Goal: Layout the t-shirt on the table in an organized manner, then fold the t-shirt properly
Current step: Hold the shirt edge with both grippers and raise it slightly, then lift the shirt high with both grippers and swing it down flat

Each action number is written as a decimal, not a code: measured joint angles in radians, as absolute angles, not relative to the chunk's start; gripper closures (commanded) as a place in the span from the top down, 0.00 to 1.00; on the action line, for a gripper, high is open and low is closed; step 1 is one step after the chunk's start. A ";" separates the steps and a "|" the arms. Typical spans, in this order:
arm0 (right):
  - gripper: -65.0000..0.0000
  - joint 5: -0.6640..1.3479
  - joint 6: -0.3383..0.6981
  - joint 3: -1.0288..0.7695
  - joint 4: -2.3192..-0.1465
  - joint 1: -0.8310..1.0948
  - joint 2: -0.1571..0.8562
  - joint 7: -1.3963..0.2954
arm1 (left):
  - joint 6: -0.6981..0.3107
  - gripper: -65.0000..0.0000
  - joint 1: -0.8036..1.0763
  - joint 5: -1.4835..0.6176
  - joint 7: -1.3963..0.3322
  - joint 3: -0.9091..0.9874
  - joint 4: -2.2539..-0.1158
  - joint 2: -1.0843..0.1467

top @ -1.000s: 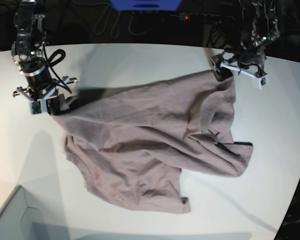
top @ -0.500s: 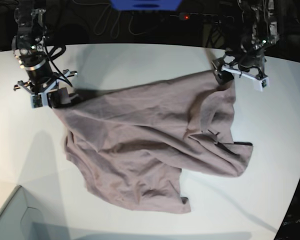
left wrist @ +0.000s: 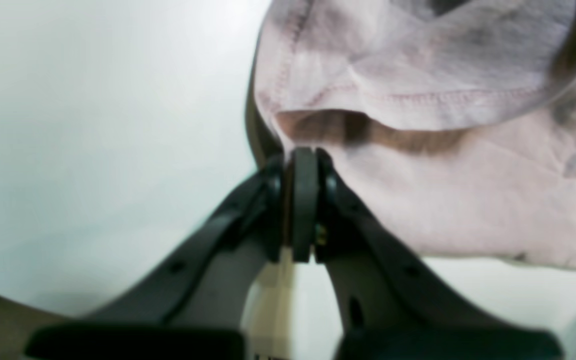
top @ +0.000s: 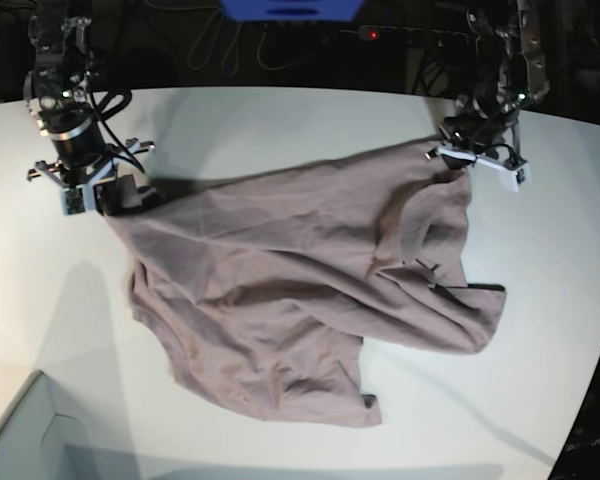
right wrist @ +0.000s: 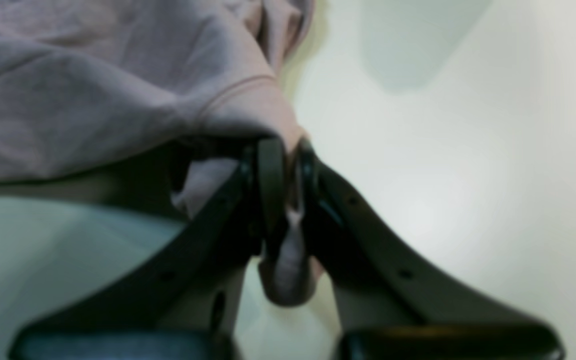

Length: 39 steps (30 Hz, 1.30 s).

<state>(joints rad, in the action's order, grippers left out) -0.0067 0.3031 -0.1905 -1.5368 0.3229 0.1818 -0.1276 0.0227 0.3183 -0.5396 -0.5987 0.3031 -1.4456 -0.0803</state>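
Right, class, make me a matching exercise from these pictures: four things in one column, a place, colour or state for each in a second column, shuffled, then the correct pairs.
Things:
1. t-shirt
2. table
3. left pincer
4. box corner

Descriptions:
A. plain white
B. grey, at the base view's lower left edge
C. dusty mauve, crumpled
D. shut on the shirt's hem

Pairs: 1-C, 2-A, 3-D, 4-B

The right gripper [right wrist: 285, 165] is pinching a fold of the t-shirt [right wrist: 93, 95], probably its hem, above the table [right wrist: 443, 165].
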 measured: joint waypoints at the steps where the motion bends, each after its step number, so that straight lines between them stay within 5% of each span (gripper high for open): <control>1: 0.00 -0.006 0.303 -0.191 -1.537 0.327 0.182 -0.128 | 0.023 0.00 0.319 -0.540 -0.605 0.303 -1.449 -0.080; 13: 0.00 -0.007 0.314 -0.190 -1.659 0.451 0.182 -0.130 | 0.042 0.00 0.457 -0.523 -0.669 0.416 -1.787 -0.165; 27: 0.00 0.000 0.330 -0.194 -1.897 0.714 0.186 -0.121 | 0.030 0.00 0.506 -0.537 -0.702 0.645 -1.879 -0.150; 39: 0.00 0.001 0.342 -0.200 -1.899 0.368 0.179 -0.245 | 0.036 0.00 -0.078 -0.511 -0.908 0.485 -1.665 -0.272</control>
<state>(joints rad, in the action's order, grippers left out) 0.0013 0.3420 -0.2001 -1.8992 0.3679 0.1791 -0.2455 0.0364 -0.0784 -0.5114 -0.9081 0.4854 -1.6646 -0.2718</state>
